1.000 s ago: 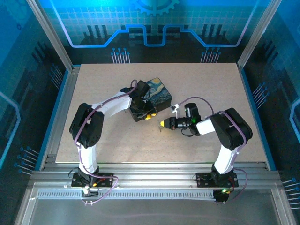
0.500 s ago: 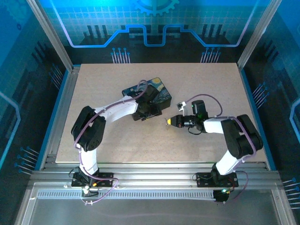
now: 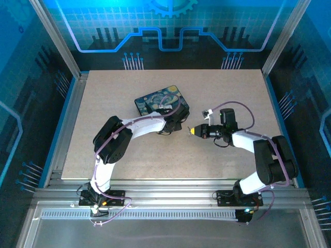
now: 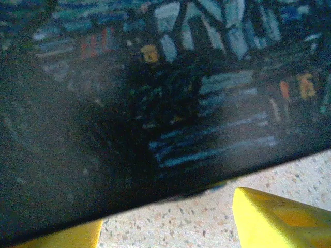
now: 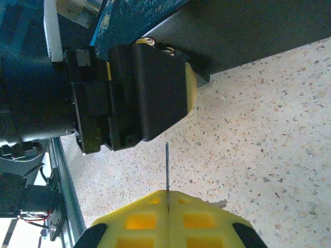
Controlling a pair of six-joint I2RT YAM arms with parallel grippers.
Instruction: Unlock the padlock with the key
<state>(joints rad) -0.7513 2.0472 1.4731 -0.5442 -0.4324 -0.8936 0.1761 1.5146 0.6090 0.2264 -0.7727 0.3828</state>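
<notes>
We find the right fingers (image 5: 139, 223) clamped together on the key (image 5: 167, 168); the left fingers (image 4: 276, 219) stand apart, just beside the box (image 4: 155, 103).

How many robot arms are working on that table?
2. The left arm reaches to the painted box. The right arm stretches toward it from the right, the right gripper pinching the key.

Table: a pale speckled board (image 3: 227, 88), held in a metal frame.
Box: a dark box with a blue-yellow painted lid (image 3: 152, 99), laid flat near the table's middle.
</notes>
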